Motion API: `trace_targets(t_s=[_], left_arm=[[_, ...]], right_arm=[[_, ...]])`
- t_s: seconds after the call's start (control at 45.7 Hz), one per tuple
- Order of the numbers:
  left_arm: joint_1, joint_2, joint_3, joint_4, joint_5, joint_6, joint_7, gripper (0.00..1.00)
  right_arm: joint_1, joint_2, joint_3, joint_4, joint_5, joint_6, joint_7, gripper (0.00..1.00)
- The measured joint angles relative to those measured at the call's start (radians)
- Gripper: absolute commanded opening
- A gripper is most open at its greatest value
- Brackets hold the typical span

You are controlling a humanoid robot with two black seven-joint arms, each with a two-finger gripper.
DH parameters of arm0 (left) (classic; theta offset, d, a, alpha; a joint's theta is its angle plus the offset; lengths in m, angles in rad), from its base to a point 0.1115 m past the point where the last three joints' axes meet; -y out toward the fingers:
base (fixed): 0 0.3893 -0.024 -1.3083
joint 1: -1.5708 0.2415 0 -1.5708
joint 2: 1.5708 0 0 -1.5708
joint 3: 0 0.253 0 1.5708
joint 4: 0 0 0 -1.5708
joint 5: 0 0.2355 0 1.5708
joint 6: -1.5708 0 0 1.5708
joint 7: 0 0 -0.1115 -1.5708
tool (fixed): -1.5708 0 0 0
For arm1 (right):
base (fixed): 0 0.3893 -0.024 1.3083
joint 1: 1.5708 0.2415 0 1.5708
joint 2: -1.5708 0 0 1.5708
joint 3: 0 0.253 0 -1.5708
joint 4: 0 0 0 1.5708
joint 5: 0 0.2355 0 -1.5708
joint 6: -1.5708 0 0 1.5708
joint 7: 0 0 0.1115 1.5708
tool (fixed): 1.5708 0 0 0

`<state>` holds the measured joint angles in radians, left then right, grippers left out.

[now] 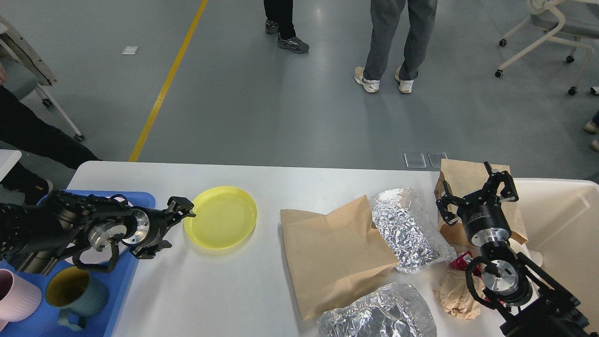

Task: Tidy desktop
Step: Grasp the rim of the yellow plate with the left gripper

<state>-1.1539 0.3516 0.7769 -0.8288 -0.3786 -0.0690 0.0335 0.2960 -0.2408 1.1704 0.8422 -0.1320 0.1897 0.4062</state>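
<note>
The white desktop (pixel 224 290) carries a yellow plate (pixel 221 223), a large brown paper bag (pixel 334 255), two crumpled foil bags (pixel 407 228) (pixel 379 313) and a wad of brown paper (pixel 456 295). My left gripper (pixel 171 229) is low over the desktop, open, its fingers at the plate's left rim with nothing held. Over a second brown paper bag (pixel 468 182) at the right, my right gripper (pixel 477 196) stands open and empty.
A blue tray (pixel 28 323) at the left holds a pink plate, mostly hidden by my arm, a pink cup (pixel 16 295) and a teal mug (pixel 77 292). A cream bin (pixel 561 220) sits at the right edge. People stand beyond the table.
</note>
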Motion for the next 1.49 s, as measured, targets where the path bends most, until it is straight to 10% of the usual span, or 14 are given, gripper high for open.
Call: trace_targets(t_s=[0.394,0.635,1.489], left_arm=[[0.069,-0.053,-0.086,0.056,0.016,0.018,-0.005,0.93],[0.085,-0.058,-0.097,0.06,0.022,0.024,-0.007,0.61],[0.123,-0.052,-0.126,0.063,0.021,-0.048,0.004,0.11]], right_arm=[[0.0,0.0,0.0,0.0,0.0,0.0,0.0,1.0],[0.0,0.001,0.0,0.0,0.0,0.0,0.0,1.0],[0.0,0.001,0.0,0.0,0.0,0.0,0.0,1.0]])
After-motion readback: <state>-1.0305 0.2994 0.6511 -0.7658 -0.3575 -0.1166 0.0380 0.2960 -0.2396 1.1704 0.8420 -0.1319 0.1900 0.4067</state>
